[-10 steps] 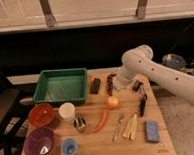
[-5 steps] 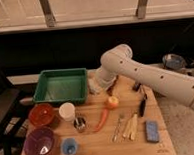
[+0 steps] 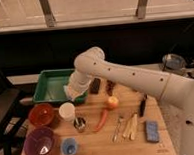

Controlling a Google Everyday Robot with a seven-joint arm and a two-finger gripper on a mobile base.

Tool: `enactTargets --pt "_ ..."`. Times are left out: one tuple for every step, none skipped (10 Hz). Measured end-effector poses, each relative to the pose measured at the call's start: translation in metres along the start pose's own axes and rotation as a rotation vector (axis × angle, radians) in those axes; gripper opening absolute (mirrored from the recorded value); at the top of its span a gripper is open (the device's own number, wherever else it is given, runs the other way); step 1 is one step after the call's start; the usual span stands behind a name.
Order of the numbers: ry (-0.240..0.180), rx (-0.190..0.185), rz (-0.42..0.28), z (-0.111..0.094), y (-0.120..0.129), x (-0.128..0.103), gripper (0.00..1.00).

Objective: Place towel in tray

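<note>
- The gripper [image 3: 74,89] sits at the near right corner of the green tray [image 3: 45,89], well above its rim; whether it is spread or pressed together I cannot tell, and the rig note asks that nothing more be said of that.
- A pale bundle, apparently the towel [image 3: 71,89], shows at the gripper's tip, right at the tray's right edge; whether it rests in the tray or hangs above it is unclear.
- The white arm [image 3: 135,79] comes in from 3 o'clock, runs leftward across the table [image 3: 95,145], bends at a rounded elbow [image 3: 89,61] and drops down toward 7 o'clock to the gripper.
- At 6 o'clock from the gripper stands a white cup [image 3: 67,112], with a small metal cup [image 3: 79,124] just beside it.
- At 4 o'clock lie an apple-like fruit [image 3: 113,102] and an orange carrot [image 3: 101,120].
- At 3 o'clock, just beside the arm, lies a dark block [image 3: 95,85].
- At 7 o'clock are a red bowl [image 3: 41,115], a purple bowl [image 3: 40,144] and a small blue cup [image 3: 69,146].
- Farther toward 4 o'clock lie pale utensils [image 3: 128,127], a dark-handled tool [image 3: 142,106] and a blue sponge [image 3: 152,130].
</note>
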Motion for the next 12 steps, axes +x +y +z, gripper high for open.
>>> enactTargets --pt "-0.029 -0.022 -0.027 0.025 -0.016 -0.013 0.0" --pt "-0.043 -0.036 -0.042 0.043 -0.025 -0.017 0.03" --pt "-0.054 -0.05 -0.056 0.065 -0.035 -0.016 0.11" --pt "-0.059 -0.058 -0.068 0.085 -0.047 -0.007 0.22" --pt "-0.059 -0.06 -0.072 0.095 -0.057 0.003 0.31" --pt "-0.055 -0.057 -0.073 0.101 -0.069 0.018 0.4" --pt "-0.044 -0.047 -0.07 0.1 -0.083 0.034 0.44" --pt "-0.029 -0.024 -0.06 0.092 -0.101 0.055 0.45" --pt "-0.02 -0.011 -0.05 0.085 -0.111 0.067 0.48" --pt "-0.006 0.01 -0.03 0.073 -0.124 0.088 0.59" --pt "0.0 0.022 -0.016 0.062 -0.128 0.106 0.7" --pt "0.001 0.028 -0.005 0.056 -0.129 0.118 0.77"
